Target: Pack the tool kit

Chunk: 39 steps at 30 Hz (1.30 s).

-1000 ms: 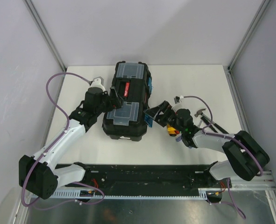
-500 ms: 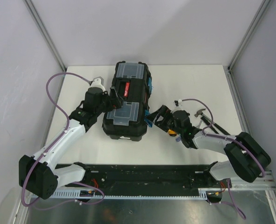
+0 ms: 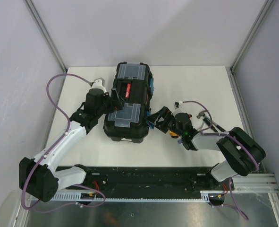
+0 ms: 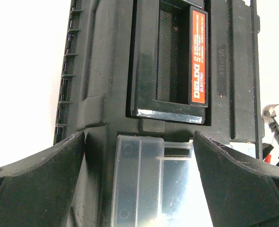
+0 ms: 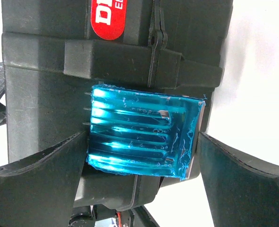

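Blue latch point(image 5: 144, 135) between wide-open right jaws; left jaws wide over toolbox point(image 4: 101, 71).

— Where did your overhead camera sit?
— Above and behind my arm bases, looking down on the whole table point(image 3: 191, 85) from far off.
— And your wrists?
— My left one looked out between its fingers point(image 4: 35, 189), close over the toolbox point(image 4: 106, 71) lid and handle point(image 4: 144, 56). My right one faced the blue latch point(image 5: 144, 135) on the box's side, very near. All three shared that toolbox.
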{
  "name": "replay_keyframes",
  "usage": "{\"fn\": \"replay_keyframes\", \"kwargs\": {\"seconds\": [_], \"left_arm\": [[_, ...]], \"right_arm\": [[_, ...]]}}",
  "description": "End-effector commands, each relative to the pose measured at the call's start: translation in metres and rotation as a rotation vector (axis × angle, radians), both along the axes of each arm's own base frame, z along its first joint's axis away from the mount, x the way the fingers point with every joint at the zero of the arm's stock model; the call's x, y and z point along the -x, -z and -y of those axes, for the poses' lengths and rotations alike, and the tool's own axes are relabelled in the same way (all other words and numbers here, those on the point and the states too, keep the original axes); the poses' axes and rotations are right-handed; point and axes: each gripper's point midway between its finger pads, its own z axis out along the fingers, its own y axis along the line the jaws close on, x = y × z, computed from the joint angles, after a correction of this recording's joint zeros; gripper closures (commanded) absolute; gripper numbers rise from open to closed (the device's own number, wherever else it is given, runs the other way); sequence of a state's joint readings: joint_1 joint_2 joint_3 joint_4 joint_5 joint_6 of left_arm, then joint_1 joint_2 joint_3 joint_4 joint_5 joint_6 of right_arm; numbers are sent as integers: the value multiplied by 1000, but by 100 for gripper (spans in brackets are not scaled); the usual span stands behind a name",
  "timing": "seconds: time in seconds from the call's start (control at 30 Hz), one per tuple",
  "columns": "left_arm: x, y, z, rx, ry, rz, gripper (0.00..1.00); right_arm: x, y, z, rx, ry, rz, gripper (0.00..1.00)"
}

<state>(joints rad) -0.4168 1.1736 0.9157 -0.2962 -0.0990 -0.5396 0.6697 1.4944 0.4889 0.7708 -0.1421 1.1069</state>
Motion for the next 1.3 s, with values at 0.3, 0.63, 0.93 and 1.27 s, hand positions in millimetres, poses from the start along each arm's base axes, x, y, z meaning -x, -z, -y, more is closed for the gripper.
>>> {"fn": "replay_keyframes", "kwargs": {"seconds": [0.3, 0.63, 0.93, 1.27], "left_arm": [[80, 102, -29, -256, 108, -412, 2], [80, 105, -30, -265, 112, -418, 2], [79, 106, -30, -268, 114, -422, 2], [81, 108, -29, -265, 117, -429, 2]], "right_arm": [[8, -97, -7, -326, -63, 218, 1], [5, -78, -13, -313, -77, 165, 1], [10, -117, -17, -404, -127, 240, 1], [18, -151, -11, -424, -144, 290, 1]]}}
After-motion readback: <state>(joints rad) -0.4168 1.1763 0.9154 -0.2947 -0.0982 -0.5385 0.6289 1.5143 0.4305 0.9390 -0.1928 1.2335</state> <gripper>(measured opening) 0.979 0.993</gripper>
